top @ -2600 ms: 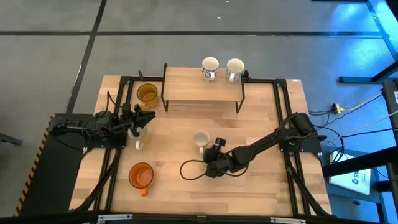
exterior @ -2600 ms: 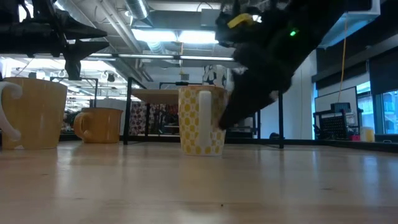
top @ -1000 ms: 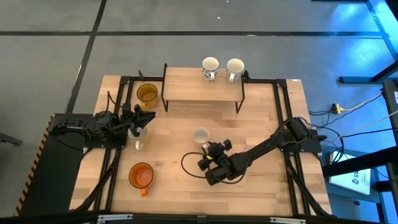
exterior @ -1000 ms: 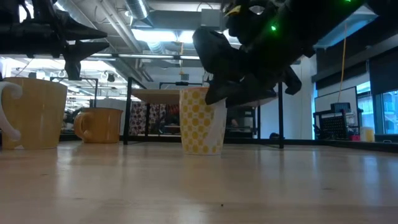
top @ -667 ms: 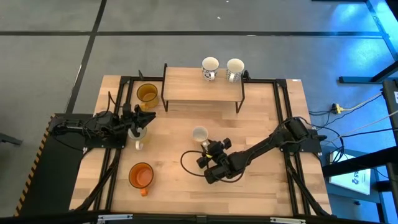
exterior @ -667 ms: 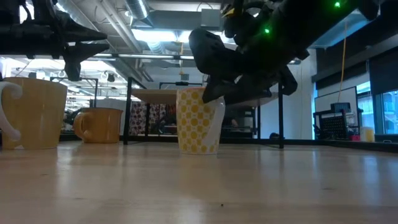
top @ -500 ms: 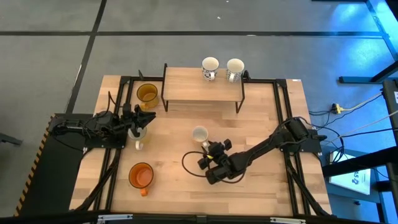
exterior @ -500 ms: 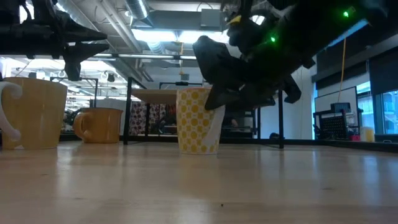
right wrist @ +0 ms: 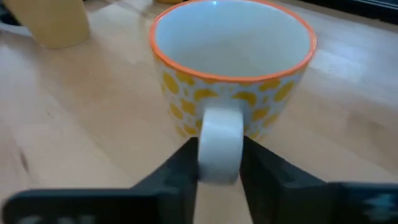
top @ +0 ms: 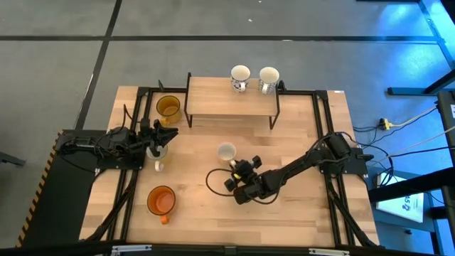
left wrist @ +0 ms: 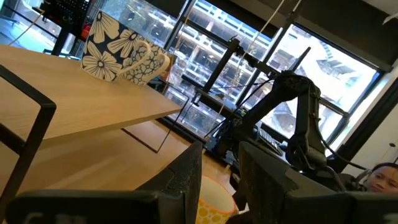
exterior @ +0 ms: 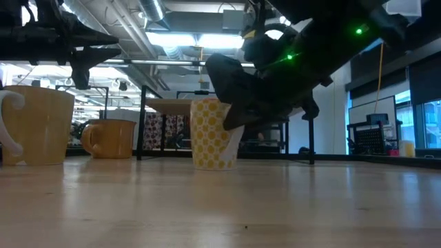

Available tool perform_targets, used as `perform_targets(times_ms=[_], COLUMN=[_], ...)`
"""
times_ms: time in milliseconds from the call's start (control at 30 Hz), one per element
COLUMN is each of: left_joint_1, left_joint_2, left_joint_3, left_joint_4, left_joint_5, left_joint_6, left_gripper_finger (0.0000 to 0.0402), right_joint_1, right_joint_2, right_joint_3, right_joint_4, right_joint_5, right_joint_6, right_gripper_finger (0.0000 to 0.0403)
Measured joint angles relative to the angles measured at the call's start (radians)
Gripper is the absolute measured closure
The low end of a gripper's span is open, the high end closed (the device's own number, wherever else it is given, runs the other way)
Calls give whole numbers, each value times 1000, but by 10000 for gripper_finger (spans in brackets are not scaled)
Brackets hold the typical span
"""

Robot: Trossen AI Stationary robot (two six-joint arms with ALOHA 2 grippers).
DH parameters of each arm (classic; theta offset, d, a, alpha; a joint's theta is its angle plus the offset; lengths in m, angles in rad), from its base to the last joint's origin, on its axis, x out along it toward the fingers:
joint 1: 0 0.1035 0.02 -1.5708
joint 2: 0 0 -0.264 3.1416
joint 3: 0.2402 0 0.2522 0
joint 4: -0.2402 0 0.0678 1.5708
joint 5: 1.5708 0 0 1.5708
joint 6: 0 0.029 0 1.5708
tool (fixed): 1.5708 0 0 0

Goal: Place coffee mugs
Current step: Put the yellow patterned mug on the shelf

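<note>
1. I can read no words, brand names or numbers anywhere, neither on the mugs nor on my arms.
2. Any markings in the room behind are too blurred to read.

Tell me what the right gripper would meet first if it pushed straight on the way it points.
The right gripper already straddles the handle of the yellow-spotted mug; straight on, its jaws would meet the mug's wall first.

Even overhead light on the table [top: 213,142], blue glow at the high view's right edge, low view backlit by ceiling tubes — arm silhouetted, right wrist view soft — mug [right wrist: 231,81] slightly blurred, foreground fingers [right wrist: 180,174] out of focus.
</note>
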Motion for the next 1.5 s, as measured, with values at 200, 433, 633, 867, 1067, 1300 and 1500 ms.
perform_targets(times_ms=[200,433,633,867,1067,1300,1500], left_joint_1=[0,0,0,0,0,0,-1], left_joint_2=[0,0,0,0,0,0,0], left_joint_3=[0,0,0,0,0,0,0], left_joint_4=[1,1,1,1,1,0,0], left_joint_5=[0,0,0,0,0,0,-2], left_joint_6=[0,0,0,0,-1,0,36], left_gripper_finger=[301,301,301,301,301,301,301], right_joint_1=[0,-5,-5,-19,-62,-153,-251], right_joint_2=[0,-12,-34,-42,-54,-48,-47], right_joint_3=[0,1,53,181,361,530,591], right_joint_4=[0,0,-3,-62,-201,-322,-315], right_joint_5=[18,0,8,48,93,141,137], right_joint_6=[-2,-3,-62,-149,-212,-297,-347], right_gripper_finger=[365,365,365,365,365,365,365])
